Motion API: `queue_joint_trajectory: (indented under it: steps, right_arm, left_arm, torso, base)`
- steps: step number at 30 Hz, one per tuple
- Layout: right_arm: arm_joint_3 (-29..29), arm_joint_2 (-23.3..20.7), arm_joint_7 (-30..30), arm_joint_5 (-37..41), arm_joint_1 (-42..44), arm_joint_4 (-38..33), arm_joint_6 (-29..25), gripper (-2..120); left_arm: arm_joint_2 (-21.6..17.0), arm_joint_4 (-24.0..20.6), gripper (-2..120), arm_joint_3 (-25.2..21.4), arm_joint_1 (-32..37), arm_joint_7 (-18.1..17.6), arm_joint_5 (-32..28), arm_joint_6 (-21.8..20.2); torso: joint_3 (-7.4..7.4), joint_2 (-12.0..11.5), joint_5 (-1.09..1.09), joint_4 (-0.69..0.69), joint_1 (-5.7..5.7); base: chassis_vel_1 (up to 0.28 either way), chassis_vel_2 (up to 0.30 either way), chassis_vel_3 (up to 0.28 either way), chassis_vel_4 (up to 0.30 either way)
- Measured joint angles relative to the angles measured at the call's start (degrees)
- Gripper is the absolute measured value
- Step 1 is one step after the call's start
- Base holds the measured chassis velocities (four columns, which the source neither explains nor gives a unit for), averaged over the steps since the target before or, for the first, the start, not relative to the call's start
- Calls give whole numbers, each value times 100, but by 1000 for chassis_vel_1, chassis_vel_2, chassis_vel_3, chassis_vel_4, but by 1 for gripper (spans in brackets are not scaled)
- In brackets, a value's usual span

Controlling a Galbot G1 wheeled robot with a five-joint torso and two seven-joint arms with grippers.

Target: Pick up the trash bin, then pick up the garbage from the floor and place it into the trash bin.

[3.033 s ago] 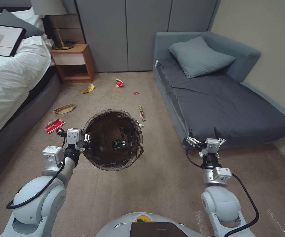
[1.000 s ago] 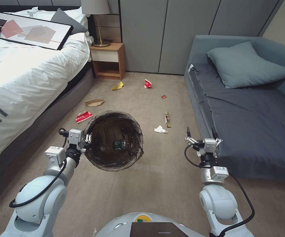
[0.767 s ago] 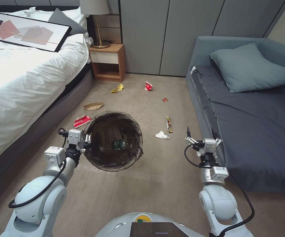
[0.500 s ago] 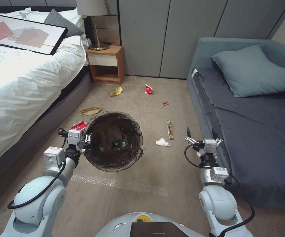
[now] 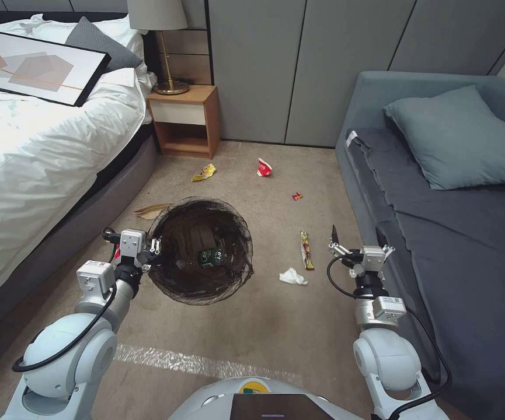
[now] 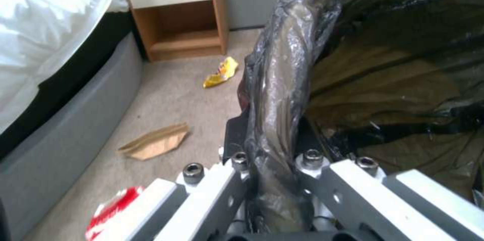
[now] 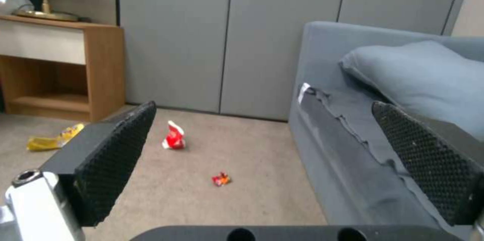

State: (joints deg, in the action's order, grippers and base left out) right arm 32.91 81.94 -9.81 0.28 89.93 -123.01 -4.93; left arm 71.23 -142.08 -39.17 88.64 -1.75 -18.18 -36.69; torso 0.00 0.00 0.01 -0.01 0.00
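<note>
The left gripper [image 5: 154, 245] is clamped on the rim of the trash bin [image 5: 201, 251], held above the floor [image 5: 264, 332]; the right gripper [image 5: 357, 236] hangs wide apart near the crumpled paper [image 5: 292, 276], likely light and soft, best pinched across its bunched middle.

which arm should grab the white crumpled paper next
Right, probably. The right pincer is open and empty, near the crumpled paper; the left pincer is shut on the trash bin rim.
</note>
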Motion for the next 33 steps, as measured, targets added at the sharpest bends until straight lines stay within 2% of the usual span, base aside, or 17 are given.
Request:
queue_joint_trajectory:
  steps: [17,19,20,23,24,27,28,31,33]
  right_arm:
    - [-24,-10,-75,42,-24,-10,14,100]
    - [-96,-104,-288,151,-57,-81,370,100]
    - [-96,-104,-288,151,-57,-81,370,100]
    - [-186,-417,-537,402,-251,-149,1082,100]
    - [-186,-417,-537,402,-251,-149,1082,100]
    - [-249,-800,-702,943,-636,-86,1873,100]
    - [-249,-800,-702,943,-636,-86,1873,100]
    - [-370,-1067,-868,1359,-1014,19,2523,100]
    - [-401,-1117,-887,1425,-1087,26,2675,100]
  left_arm:
    - [-10,75,0,-20,-67,-13,-15,6]
    - [-9,93,0,-10,-79,-17,-19,8]
    - [-9,93,0,-10,-79,-17,-19,8]
    - [-19,107,0,1,-82,-26,-19,8]
    - [-19,107,0,1,-82,-26,-19,8]
    - [-47,110,0,9,-85,-26,-27,8]
    - [-47,110,0,9,-85,-26,-27,8]
    - [-95,112,0,-4,-81,-26,-45,8]
    - [-107,113,0,-7,-82,-26,-50,8]
  torso:
    - [1,0,-2,2,1]
    - [1,-1,-1,-1,1]
    - [1,-1,-1,-1,1]
    - [0,0,-1,1,0]
    - [0,0,-1,1,0]
    - [-1,0,-1,1,-1]
    - [-1,0,-1,1,-1]
    - [0,0,0,3,0]
    - [0,0,0,2,0]
  base:
    - [-174,182,181,-168]
    - [-116,63,70,-82]
    - [-97,63,40,-60]
    - [-2,2,13,-20]
    - [0,0,0,0]
    - [0,0,0,0]
    - [0,0,0,0]
    - [0,0,0,0]
    - [0,0,0,0]
